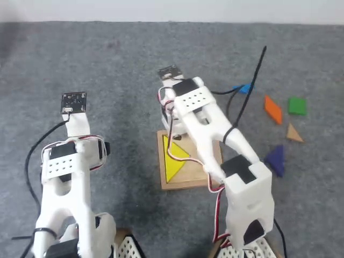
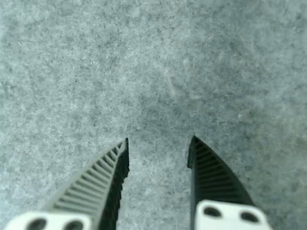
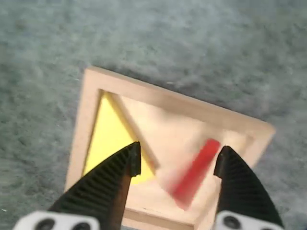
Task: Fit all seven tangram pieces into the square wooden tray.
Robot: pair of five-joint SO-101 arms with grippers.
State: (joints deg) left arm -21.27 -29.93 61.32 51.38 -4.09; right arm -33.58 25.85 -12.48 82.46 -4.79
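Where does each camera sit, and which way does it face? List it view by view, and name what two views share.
High view: fixed above, behind the arm bases, looking down over the grey table; left arm and right arm show.
Left wrist view: on the left arm's wrist, facing down at bare table; left end effector, open.
Right wrist view: on the right arm's wrist, facing down into the wooden tray; right end effector, open.
Shared: high and right wrist views both show the tray and yellow triangle.
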